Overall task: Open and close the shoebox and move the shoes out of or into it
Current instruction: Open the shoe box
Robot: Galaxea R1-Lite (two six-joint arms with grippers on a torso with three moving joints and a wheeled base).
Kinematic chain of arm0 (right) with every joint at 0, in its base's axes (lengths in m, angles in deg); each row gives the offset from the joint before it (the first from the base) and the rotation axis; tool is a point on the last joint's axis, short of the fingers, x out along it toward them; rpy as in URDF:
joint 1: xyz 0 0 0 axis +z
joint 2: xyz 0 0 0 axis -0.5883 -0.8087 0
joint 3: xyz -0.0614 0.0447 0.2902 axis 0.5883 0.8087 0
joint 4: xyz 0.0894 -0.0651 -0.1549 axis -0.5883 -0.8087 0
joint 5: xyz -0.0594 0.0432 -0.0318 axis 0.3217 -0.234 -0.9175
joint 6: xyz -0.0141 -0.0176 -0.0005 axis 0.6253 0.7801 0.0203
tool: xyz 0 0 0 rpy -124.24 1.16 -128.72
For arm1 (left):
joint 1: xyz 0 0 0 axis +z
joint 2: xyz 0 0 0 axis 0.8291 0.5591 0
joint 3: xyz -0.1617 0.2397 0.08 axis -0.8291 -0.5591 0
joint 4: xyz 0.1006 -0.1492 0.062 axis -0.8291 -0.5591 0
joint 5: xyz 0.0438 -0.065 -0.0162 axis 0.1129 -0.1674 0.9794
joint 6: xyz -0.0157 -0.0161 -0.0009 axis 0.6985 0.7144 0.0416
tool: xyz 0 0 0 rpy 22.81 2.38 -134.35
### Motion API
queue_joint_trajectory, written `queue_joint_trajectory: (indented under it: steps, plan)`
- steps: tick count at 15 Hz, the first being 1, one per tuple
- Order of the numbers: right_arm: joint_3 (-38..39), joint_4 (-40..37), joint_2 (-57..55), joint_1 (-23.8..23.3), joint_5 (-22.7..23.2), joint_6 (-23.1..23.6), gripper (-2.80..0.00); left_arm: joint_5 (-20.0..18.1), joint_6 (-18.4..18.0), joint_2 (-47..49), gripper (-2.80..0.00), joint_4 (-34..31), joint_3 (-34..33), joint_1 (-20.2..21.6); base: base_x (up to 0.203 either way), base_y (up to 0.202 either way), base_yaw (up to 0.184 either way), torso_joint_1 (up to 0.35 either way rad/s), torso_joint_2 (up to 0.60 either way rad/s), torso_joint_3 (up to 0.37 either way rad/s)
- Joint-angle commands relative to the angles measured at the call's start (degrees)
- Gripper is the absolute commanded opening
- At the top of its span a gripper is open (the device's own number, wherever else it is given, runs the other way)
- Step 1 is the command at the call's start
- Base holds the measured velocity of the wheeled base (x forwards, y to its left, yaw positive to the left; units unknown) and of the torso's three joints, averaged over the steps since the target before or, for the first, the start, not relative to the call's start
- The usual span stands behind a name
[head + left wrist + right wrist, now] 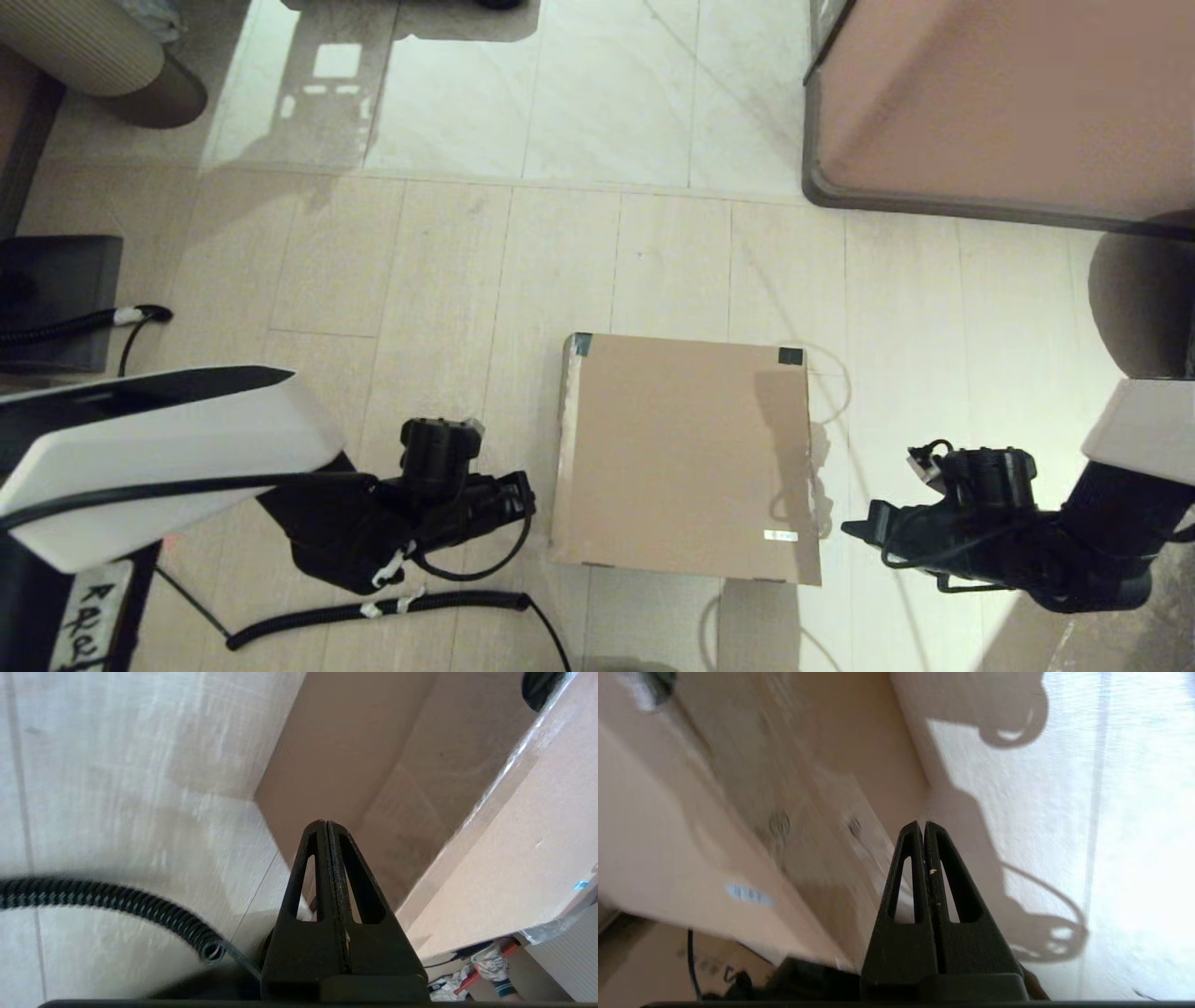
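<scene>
Flanking the closed shoebox [686, 457] on the floor [448, 280], both grippers hang low with fingers pressed together, holding nothing. The left gripper [523, 499] sits just beside the box's left wall; the right gripper [854, 530] points at its right wall, near the white label [780, 536].

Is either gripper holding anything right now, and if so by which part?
Nothing is held. The left gripper and right gripper are both shut and empty, one at each side of the closed shoebox.

Matt brown cardboard shoebox [686, 457], glossy floor tiles [597, 93]
</scene>
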Motion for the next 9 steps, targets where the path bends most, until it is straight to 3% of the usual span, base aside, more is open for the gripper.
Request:
queue_joint_trajectory:
  steps: [1, 9]
  plan:
    - [-1.83, 1.09, -3.45, 1.96, -1.01, -0.9, -2.8, 0.07, 0.08, 1.59, -2.8, 0.24, 1.63, -0.97, 0.0, 0.0, 0.0, 0.0, 0.0, 0.0]
    - [-5.22, 1.11, -5.41, 5.09, -2.73, -2.63, -2.8, 1.31, 0.06, 4.54, -2.8, -0.82, 7.24, -3.92, 0.0, 0.0, 0.0, 0.0, 0.0, 0.0]
